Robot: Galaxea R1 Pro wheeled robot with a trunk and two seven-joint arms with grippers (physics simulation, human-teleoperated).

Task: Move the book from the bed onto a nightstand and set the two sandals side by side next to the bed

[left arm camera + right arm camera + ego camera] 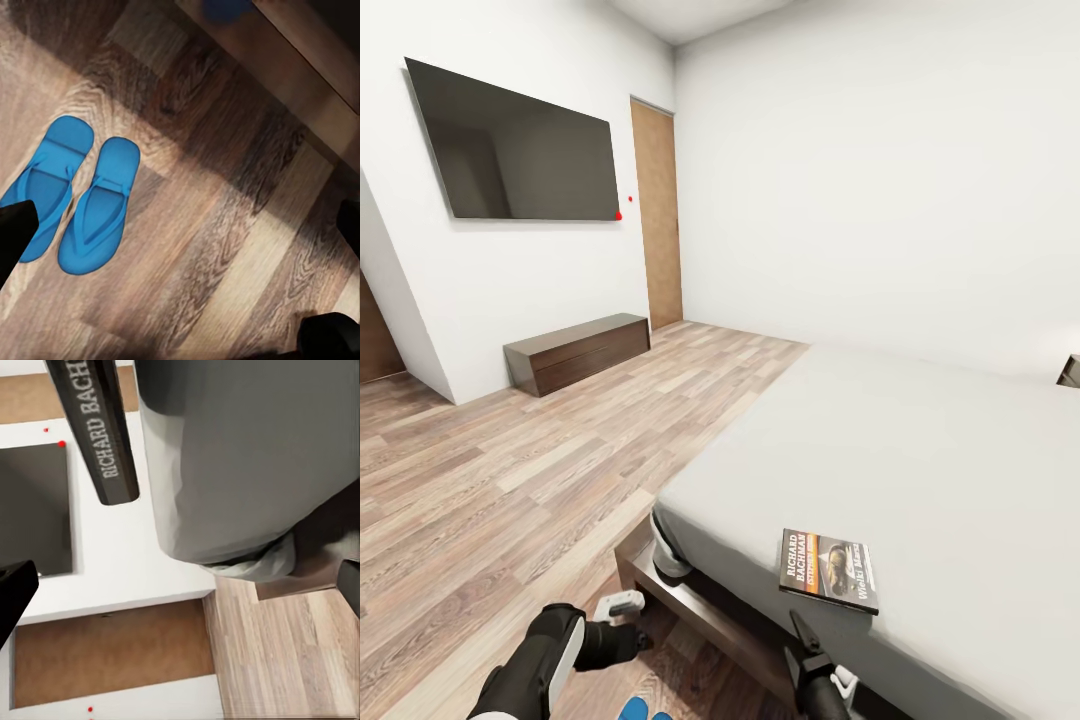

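Two blue sandals (75,199) lie side by side and not quite touching on the wood-plank floor (225,247), below the left end effector (180,232). Its dark fingers (15,232) stand wide apart at the edges of the left wrist view with nothing between them. In the head view the tips of both sandals show just right of the left arm.

The book (829,570) lies flat on the pale grey mattress of the bed (920,450), close to the mattress's near edge. It lies just above and beyond the right end effector (810,655), which sits below that edge, apart from the book. Its fingertips (15,592) are spread wide and hold nothing. In the right wrist view the book's spine (101,427) juts past the mattress corner ahead of the fingers.

Beyond the bed, a black TV (515,145) hangs on the white wall with a long dark bench (575,352) under it and a wooden door (657,225) beside.
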